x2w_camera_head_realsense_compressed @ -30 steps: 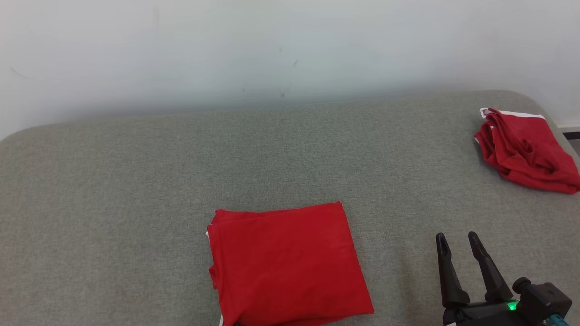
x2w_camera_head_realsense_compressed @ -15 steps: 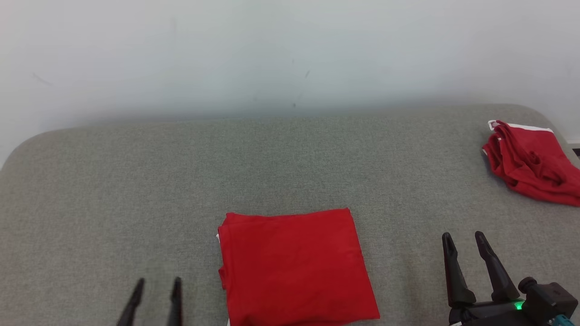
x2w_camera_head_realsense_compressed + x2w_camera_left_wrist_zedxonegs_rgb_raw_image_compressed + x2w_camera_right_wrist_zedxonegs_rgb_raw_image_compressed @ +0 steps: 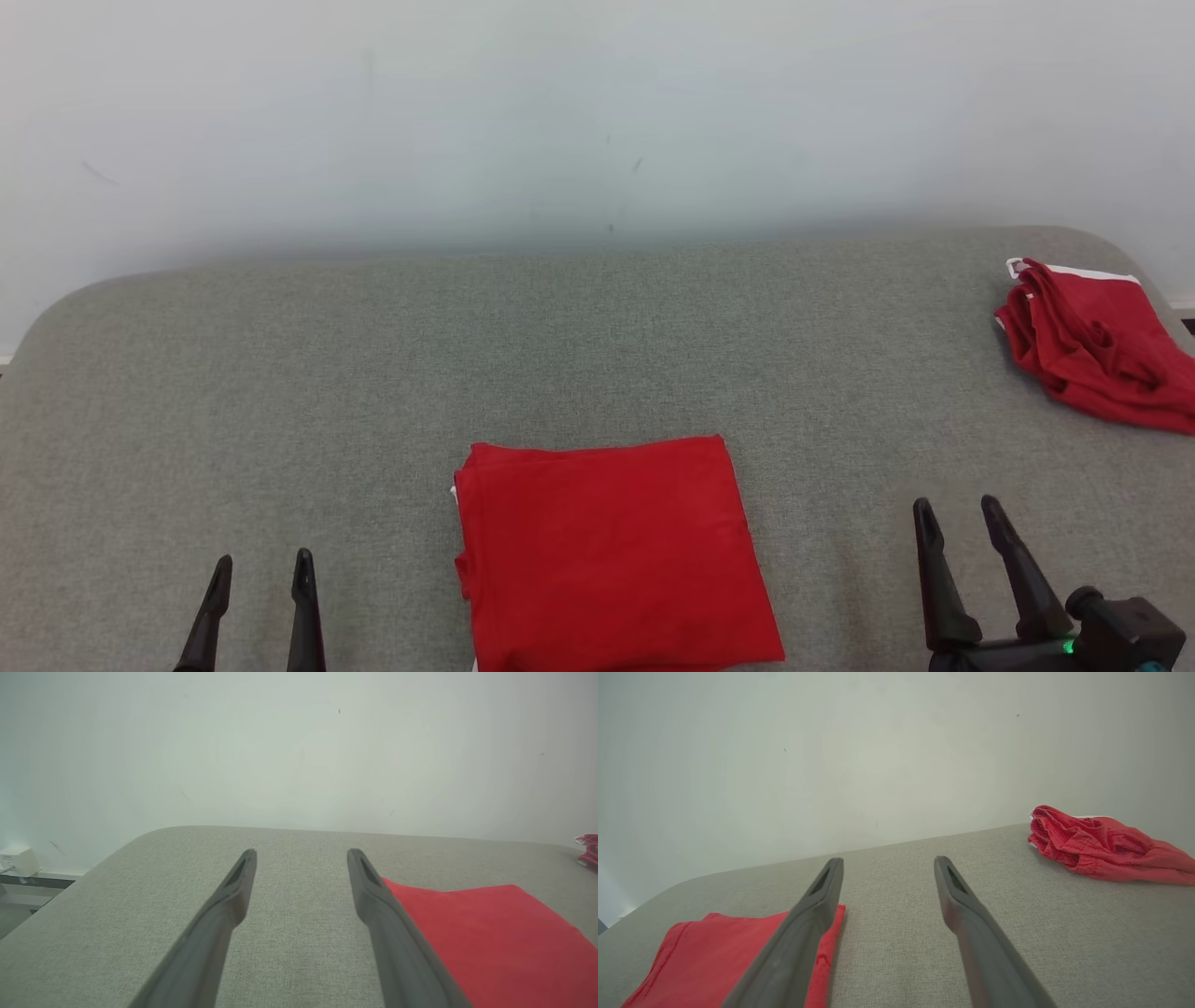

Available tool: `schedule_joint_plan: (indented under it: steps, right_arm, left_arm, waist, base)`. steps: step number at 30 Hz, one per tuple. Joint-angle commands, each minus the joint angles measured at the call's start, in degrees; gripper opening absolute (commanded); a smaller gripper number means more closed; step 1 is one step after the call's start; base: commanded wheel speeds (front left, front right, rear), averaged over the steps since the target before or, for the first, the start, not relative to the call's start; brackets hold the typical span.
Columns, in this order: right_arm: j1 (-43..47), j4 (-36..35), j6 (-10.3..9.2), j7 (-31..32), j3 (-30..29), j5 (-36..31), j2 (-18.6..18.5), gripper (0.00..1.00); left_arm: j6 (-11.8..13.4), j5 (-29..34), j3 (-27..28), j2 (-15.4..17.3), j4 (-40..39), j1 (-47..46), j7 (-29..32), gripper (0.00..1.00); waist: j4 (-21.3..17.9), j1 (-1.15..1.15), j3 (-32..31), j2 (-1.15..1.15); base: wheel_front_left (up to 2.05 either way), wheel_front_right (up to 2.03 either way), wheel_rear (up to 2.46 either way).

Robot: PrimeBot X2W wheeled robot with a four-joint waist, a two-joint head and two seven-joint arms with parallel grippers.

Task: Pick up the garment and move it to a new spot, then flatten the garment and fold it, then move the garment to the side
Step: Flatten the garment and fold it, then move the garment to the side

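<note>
Moved in: left pincer (image 3: pixel 263 557) beside square-folded red garment (image 3: pixel 611 551), prongs apart; right pincer (image 3: pixel 957 502) apart too.

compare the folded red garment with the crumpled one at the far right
The folded garment lies flat as a neat rectangle; the crumpled garment is a wrinkled heap.
The folded garment sits near the middle front of the grey surface; the crumpled garment lies at its far right corner.
The crumpled garment shows a white band; the folded garment only a white sliver.
Both are red.
</note>
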Motion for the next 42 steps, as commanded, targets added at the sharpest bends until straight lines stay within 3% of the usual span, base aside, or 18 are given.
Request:
schedule_joint_plan:
  steps: [1,34,42]
  right_arm:
    - [0.7,0.7,-0.14,0.0,0.1,-0.3,0.2,1.0]
    - [0.1,4.9,-0.15,0.0,0.8,-2.1,0.0,1.0]
    - [-4.6,7.2,-0.15,0.0,5.1,-0.8,-1.3,1.0]
  left_arm:
    - [-0.2,0.4,0.1,-0.2,0.2,-0.4,-0.2,1.0]
    - [-0.7,0.5,-2.4,1.4,-3.1,2.8,-0.2,1.0]
    - [-0.2,1.0,-3.0,0.9,-2.6,1.7,-0.2,1.0]
  waist:
    - [0.1,0.0,0.0,0.0]
    - [0.9,0.0,0.2,0.0]
    - [1.9,0.0,1.4,0.0]
  base:
    - [0.0,0.0,0.0]
    - [0.0,0.0,0.0]
    - [0.0,0.0,0.0]
